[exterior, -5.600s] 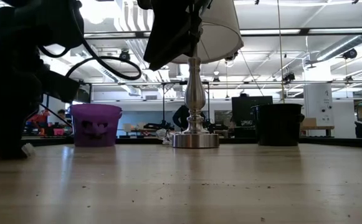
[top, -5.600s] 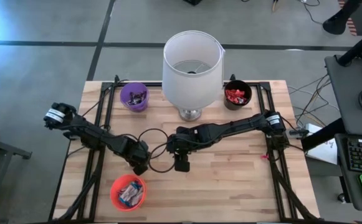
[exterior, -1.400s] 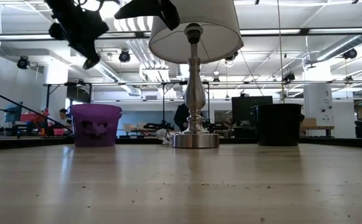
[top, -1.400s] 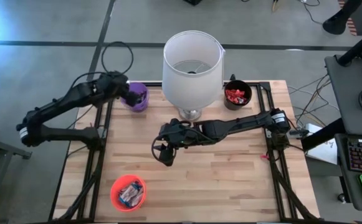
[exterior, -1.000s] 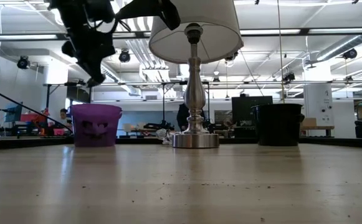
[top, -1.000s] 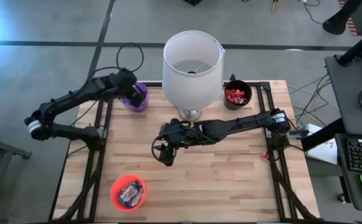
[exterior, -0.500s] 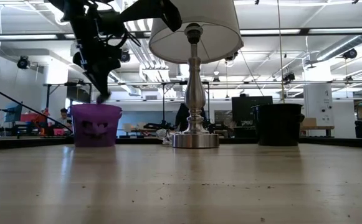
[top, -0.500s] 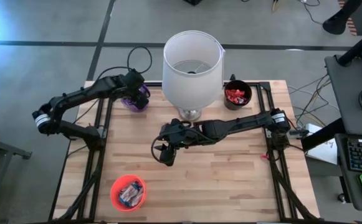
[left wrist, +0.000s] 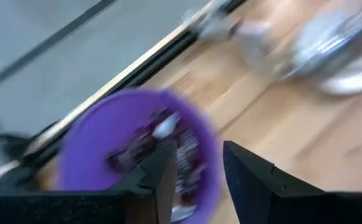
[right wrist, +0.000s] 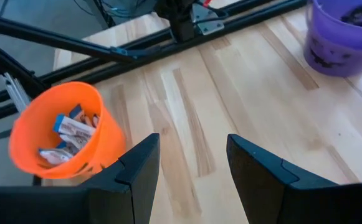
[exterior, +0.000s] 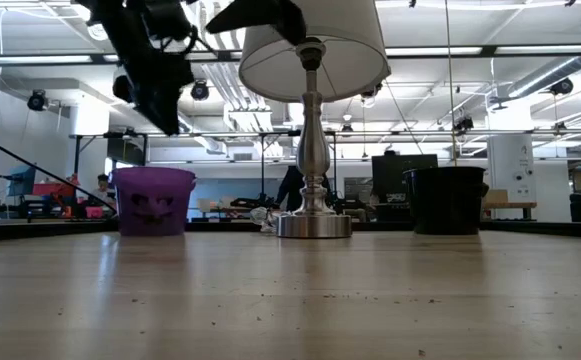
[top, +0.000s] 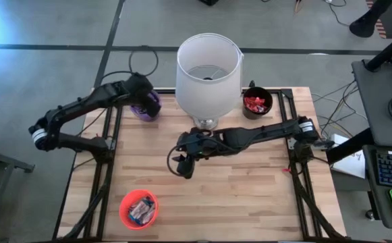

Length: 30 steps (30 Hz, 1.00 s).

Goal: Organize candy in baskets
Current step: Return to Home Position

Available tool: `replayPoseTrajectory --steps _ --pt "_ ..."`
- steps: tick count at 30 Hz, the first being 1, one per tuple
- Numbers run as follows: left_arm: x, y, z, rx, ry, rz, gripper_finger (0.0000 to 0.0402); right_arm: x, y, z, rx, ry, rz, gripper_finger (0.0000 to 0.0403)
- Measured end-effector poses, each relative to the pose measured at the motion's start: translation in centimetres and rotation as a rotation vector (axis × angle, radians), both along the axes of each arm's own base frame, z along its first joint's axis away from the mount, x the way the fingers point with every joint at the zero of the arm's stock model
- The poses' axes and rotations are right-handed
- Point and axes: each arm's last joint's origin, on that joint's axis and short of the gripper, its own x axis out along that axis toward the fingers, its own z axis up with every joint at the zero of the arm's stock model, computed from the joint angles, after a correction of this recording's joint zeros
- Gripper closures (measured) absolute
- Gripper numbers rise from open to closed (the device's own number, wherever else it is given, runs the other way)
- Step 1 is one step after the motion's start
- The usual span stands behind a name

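Observation:
The purple basket (top: 150, 110) stands at the table's far left and holds dark-wrapped candy (left wrist: 148, 142). My left gripper (left wrist: 196, 174) hangs open just above it (exterior: 173, 122), nothing between its fingers. The black basket (top: 257, 103) at the far right holds red candy (top: 254, 102). The orange basket (top: 140, 208) near the front left holds blue-and-white candy (right wrist: 68, 134). My right gripper (top: 184, 169) hovers open over the middle of the table, its fingers (right wrist: 140, 171) with nothing between them.
A lamp with a big white shade (top: 208, 67) on a metal base (exterior: 313, 224) stands at the far middle, between the purple and black baskets. Black rails (top: 108, 155) run along the table's left and right sides. Bare wood (top: 249, 189) lies at front right.
My left gripper came over the purple basket from nearer the table's front, dipped down to its rim, then rose a little above it again. The baskets and the lamp have stayed where they were.

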Motion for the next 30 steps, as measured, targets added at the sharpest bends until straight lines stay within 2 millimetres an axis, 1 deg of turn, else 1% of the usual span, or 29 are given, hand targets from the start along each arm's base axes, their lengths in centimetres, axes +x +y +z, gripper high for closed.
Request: replayPoseTrajectory --steps 5,10,13,17,21,24,26,30 --pt "0.0 -0.7 2.6 -0.01 -0.317 -0.021 0.0287 -2.5 -0.3 3.0 0.021 -0.007 -0.011 0.0225" --pt "-0.6 -1.6 4.6 0.014 -0.487 -0.024 0.0287 -5.8 0.0 6.5 -0.003 -0.048 0.03 0.0225" --pt "-0.5 -2.5 5.9 0.035 -0.599 -0.071 0.0287 -8.0 0.3 9.0 -0.029 -0.117 0.052 0.0225" --pt "0.5 -4.0 8.3 0.123 -0.814 -0.176 0.0287 -10.9 0.6 11.9 -0.141 -0.214 -0.011 0.0225" --pt "1.9 -5.4 10.3 0.202 -1.014 -0.288 0.0287 -13.5 0.2 14.0 -0.19 -0.266 -0.044 0.0225" --pt "3.3 -6.3 10.9 0.247 -1.095 -0.364 0.0287 -15.0 -0.2 14.9 -0.207 -0.279 -0.04 0.0225" --pt "4.4 -6.7 10.8 0.263 -1.116 -0.409 0.0287 -15.9 -0.5 15.4 -0.226 -0.282 -0.03 0.0225" --pt "7.1 -7.4 9.4 0.267 -1.106 -0.473 0.0287 -17.8 -1.0 16.1 -0.252 -0.289 -0.037 0.0225"
